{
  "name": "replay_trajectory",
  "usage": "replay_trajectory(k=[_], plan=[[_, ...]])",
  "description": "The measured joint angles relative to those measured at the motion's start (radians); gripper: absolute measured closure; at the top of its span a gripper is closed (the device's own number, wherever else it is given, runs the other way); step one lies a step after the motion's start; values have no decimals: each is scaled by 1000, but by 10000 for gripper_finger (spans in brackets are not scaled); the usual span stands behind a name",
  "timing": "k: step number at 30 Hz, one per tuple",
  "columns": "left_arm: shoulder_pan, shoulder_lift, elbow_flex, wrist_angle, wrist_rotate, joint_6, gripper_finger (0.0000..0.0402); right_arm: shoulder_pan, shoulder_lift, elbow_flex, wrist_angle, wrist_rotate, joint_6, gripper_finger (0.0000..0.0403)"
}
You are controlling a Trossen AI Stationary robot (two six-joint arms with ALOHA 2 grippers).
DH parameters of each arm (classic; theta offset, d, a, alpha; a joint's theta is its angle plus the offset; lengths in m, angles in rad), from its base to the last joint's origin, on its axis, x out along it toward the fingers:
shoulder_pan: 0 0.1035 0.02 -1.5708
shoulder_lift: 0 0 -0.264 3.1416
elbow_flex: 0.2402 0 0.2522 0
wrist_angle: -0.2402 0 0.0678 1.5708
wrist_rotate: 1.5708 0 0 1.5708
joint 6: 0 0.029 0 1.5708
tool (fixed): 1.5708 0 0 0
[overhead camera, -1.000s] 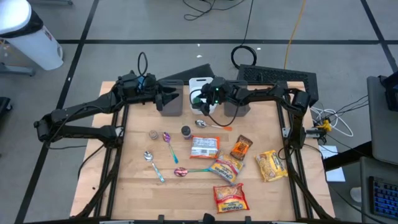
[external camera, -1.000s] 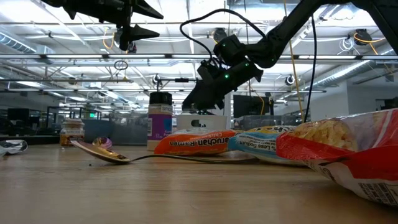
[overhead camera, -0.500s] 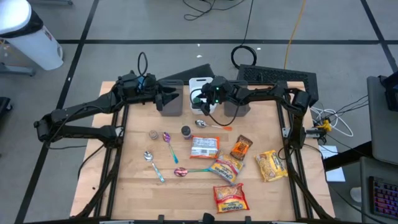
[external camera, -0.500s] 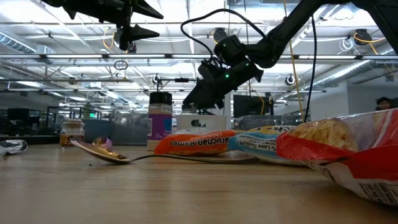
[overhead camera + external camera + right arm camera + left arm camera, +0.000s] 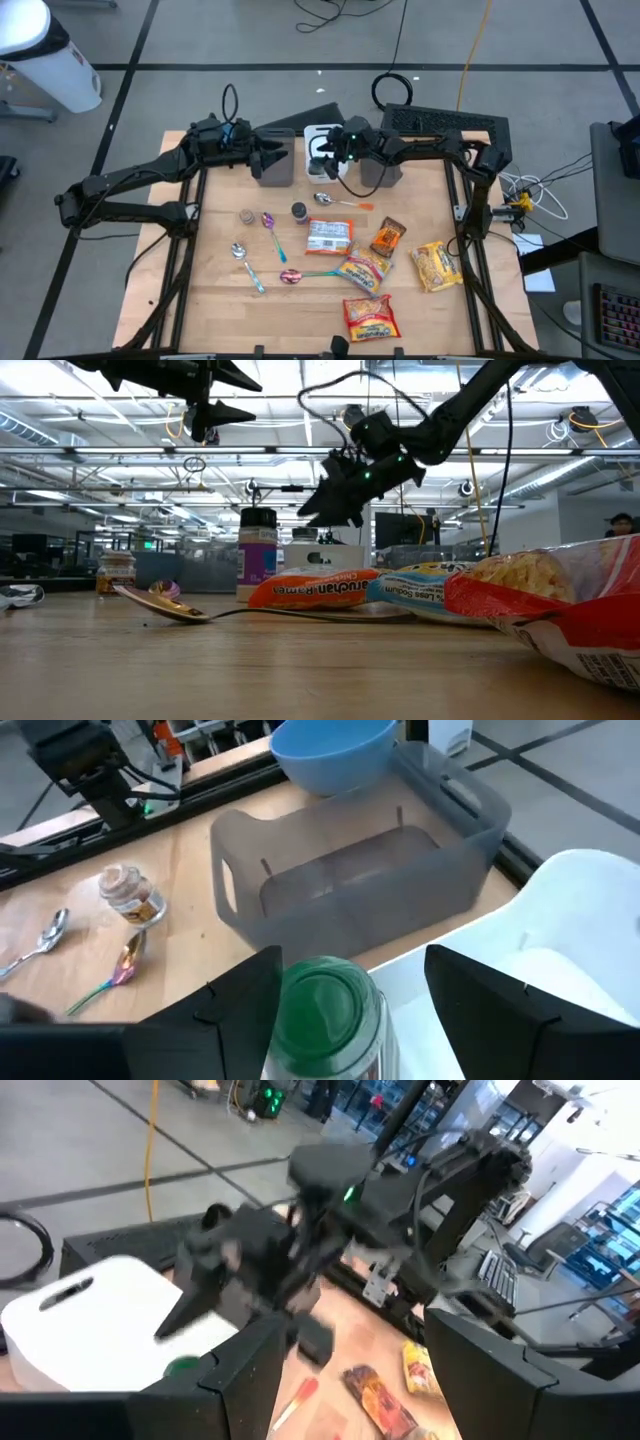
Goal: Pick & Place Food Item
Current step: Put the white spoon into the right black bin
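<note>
A jar with a green lid (image 5: 325, 1005) stands upright at the near corner of a white bin (image 5: 570, 940), and the lid (image 5: 180, 1367) also shows in the left wrist view. My right gripper (image 5: 352, 960) (image 5: 325, 157) hangs over it, open, with the lid between its fingers. The lid lies close against one finger (image 5: 255, 1010) and leaves a gap to the other (image 5: 470, 1010). My left gripper (image 5: 268, 157) (image 5: 355, 1380) waits open and holds nothing above a grey bin (image 5: 277, 165) beside the white bin (image 5: 318, 135). My right gripper has the jar's green lid (image 5: 290, 1010) between its fingers, which slant down from the table's right. The lid shows no gap to one finger and a clear gap to the other. I cannot tell whether a finger touches it; the jar's body is partly in frame.
A second grey bin (image 5: 380, 172) sits under the right arm, and a blue bowl (image 5: 335, 750) stands beyond the grey bin. Food packets (image 5: 328, 235) (image 5: 436, 266) (image 5: 370, 318), spoons (image 5: 271, 232) (image 5: 336, 200) and two small jars (image 5: 246, 216) (image 5: 299, 211) lie across the table's near half.
My right gripper has risen a little and drawn back toward the table's far edge, over the white bin. Its fingers stand as wide apart as before.
</note>
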Motion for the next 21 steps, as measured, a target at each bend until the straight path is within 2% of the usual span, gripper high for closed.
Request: replay_trajectory(k=[6, 10, 16, 21], plan=[[25, -45, 0, -53, 115, -43, 156, -5, -100, 0, 8, 1, -67, 160], [27, -102, 1, -73, 117, -63, 156, -5, -165, 0, 25, 0, -73, 160], [27, -202, 1, -126, -1, -29, 156, 0, -236, 1, 77, 0, -46, 160], [23, -258, 1, -157, -132, 19, 156, 6, -255, 1, 166, -1, 84, 160]])
